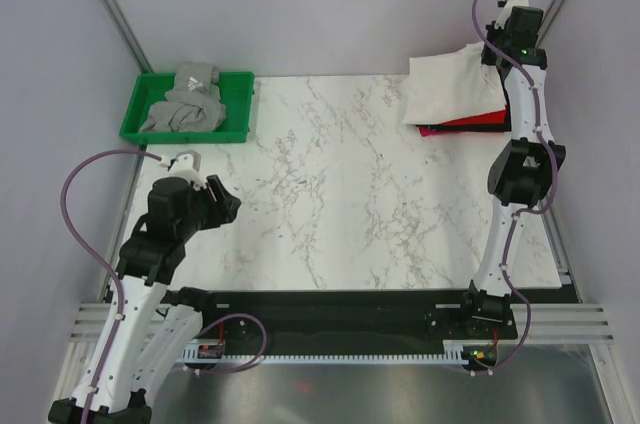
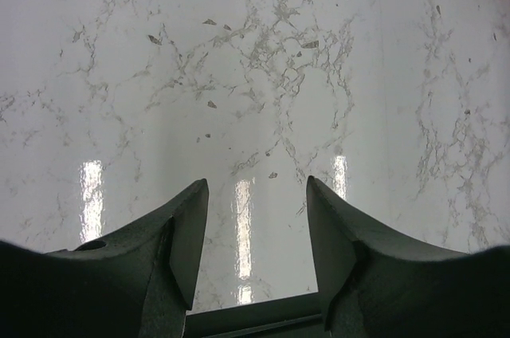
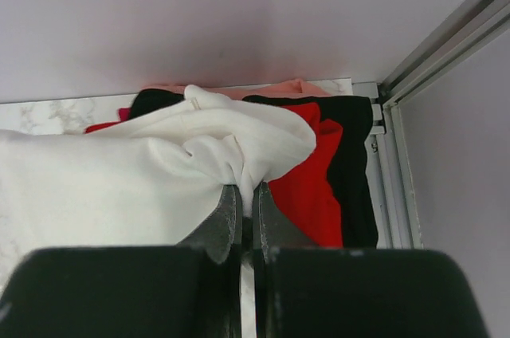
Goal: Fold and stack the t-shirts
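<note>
At the far right corner, my right gripper [image 3: 245,194] is clenched on a fold of the soft white t-shirt [image 3: 119,178], which lies lengthwise along the back wall over the red shirt [image 3: 307,186]. My left gripper [image 2: 256,186] hangs released above the veined marble table [image 2: 255,59]; a grey shirt [image 1: 185,104] fills the green tray [image 1: 180,136].

Looks like a robotics lab cell: marble-print worktop [image 1: 350,194] boxed in by plain grey walls [image 1: 300,4] and aluminium rails [image 1: 580,322], left arm [image 1: 165,234] and right arm [image 1: 520,164] bolted at the near edge.
</note>
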`<action>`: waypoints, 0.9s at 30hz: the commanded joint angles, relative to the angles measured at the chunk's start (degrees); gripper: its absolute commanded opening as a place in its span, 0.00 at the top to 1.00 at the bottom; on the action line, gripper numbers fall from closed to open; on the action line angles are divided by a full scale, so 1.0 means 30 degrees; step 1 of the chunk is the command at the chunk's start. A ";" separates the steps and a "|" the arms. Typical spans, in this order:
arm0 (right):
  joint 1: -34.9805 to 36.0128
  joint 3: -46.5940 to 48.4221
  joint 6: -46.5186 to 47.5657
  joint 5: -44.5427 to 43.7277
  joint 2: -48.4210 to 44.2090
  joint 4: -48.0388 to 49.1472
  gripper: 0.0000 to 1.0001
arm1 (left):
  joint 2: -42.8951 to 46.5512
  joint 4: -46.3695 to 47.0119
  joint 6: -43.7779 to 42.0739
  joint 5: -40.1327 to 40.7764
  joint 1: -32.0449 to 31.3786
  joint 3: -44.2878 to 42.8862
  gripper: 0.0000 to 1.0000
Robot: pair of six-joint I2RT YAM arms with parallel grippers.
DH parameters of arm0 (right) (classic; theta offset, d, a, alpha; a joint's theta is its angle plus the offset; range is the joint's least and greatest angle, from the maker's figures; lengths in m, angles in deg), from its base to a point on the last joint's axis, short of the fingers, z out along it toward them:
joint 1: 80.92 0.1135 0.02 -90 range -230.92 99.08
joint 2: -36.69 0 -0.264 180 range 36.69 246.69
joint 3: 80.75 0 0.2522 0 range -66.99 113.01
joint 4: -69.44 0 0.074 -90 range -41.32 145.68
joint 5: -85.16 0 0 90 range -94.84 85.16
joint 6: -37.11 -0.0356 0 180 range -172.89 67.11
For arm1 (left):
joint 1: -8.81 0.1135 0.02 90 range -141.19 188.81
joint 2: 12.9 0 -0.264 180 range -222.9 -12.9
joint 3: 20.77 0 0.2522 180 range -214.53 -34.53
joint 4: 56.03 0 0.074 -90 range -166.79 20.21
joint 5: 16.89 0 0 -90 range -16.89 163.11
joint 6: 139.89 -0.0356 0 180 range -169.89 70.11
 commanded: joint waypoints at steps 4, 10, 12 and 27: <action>-0.0628 0.0516 0.1099 -0.2689 0.1943 0.4409 1.00 | -0.0497 -0.0127 0.0542 0.0909 -0.0062 -0.0742 0.41; -0.0746 -0.0482 0.2565 -0.5004 0.3144 0.7457 1.00 | -0.0966 -0.0156 0.0601 0.1055 -0.0062 -0.0800 0.41; -0.0921 -0.0191 0.2625 -0.5502 0.3641 0.7839 1.00 | -0.0996 -0.0185 0.0601 0.1085 -0.0062 -0.0771 0.41; -0.0834 -0.3322 0.0109 -0.8958 0.2860 1.0946 0.15 | -0.0294 -0.0040 0.0660 0.1144 -0.0091 -0.0595 0.40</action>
